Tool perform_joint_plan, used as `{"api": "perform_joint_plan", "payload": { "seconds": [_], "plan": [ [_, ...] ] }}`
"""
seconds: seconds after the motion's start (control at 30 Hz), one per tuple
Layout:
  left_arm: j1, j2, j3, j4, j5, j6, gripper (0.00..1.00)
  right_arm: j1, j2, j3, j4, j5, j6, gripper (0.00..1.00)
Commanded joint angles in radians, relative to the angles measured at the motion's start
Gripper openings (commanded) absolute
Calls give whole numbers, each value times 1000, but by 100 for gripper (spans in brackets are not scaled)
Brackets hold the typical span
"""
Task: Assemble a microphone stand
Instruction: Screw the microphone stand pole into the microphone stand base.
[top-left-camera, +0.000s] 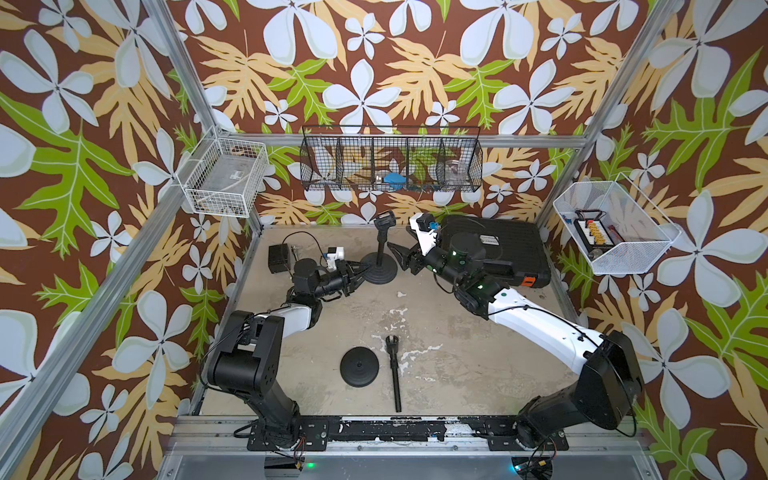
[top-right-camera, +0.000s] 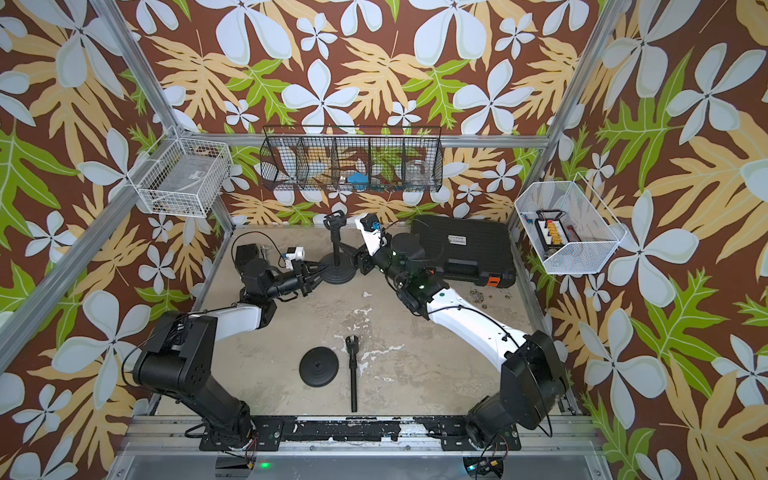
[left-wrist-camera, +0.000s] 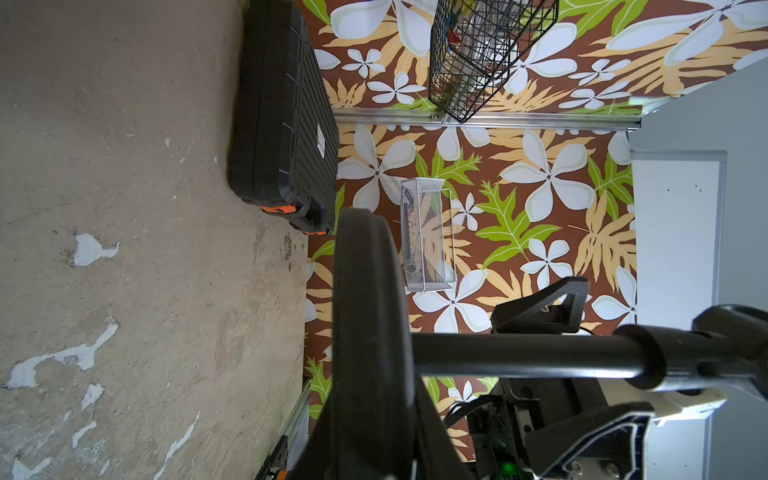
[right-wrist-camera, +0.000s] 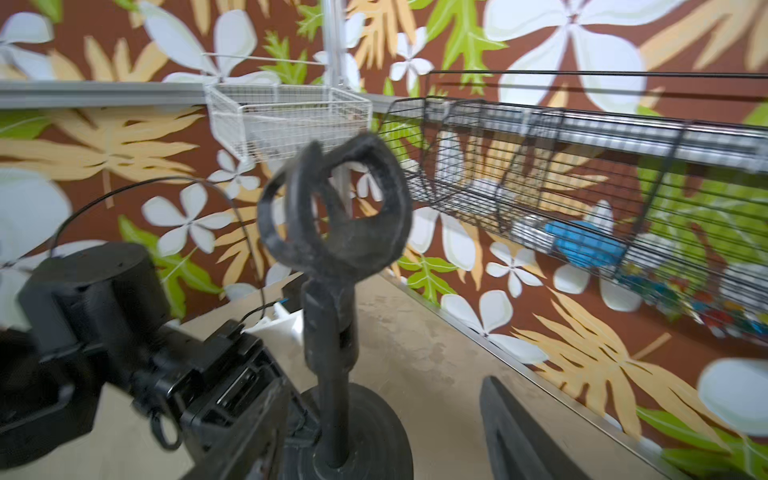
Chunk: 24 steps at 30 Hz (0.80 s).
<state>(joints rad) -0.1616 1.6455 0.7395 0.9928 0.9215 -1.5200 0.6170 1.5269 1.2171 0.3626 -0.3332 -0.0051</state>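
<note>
Upper ctr of both top views: assembled stand upright in the air above the worktop, w/ base disc flat, pole vertical and mic clip on top. L pincer reaches from frame left, jaws nipped almost together on the disc's rim. R pincer sits just right of the pole, jaws spread, holding nothing, clear of the pole. Lower ctr: spare disc lies flat. Spare pole lies just right of it, clip end toward frame top, near but apart. Black case is at upper right of the worktop, partly behind the R arm. Same layout for stand, spare disc and spare pole.

L wrist view: base disc edge-on at ctr, pole running to frame right. L pincer's own tips are mostly hidden at the bottom edge by the disc. One R finger shows above the pole, w/ a gap btwn them. Case is at upper ctr-left.

R wrist view, blurred: mic clip at ctr, pole dropping to the disc at the bottom. One R finger at lower right, apart from the pole. L pincer's body is at lower left against the disc, exact contact too blurred to tell.
</note>
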Motion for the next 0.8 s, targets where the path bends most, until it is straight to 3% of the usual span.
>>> {"api": "perform_joint_plan", "payload": {
  "seconds": [0.0,0.17,0.33,0.53,0.67,0.77],
  "plan": [
    [2,0,4,84,8,-6,0,-32,33,66,-75,-346,-112,69],
    [2,2,8,84,15,-6,0,-77,142,226,-188,-466,-151,62],
    [2,3,9,84,17,-6,0,-85,228,336,-244,-508,-164,56],
    [3,5,9,84,19,-6,0,-84,262,359,-219,-567,-135,31],
    [2,5,9,84,18,-6,0,-80,247,307,-141,-520,-68,16],
    [3,5,9,83,17,-8,0,-40,209,233,-76,-329,-16,3]
  ]
}}
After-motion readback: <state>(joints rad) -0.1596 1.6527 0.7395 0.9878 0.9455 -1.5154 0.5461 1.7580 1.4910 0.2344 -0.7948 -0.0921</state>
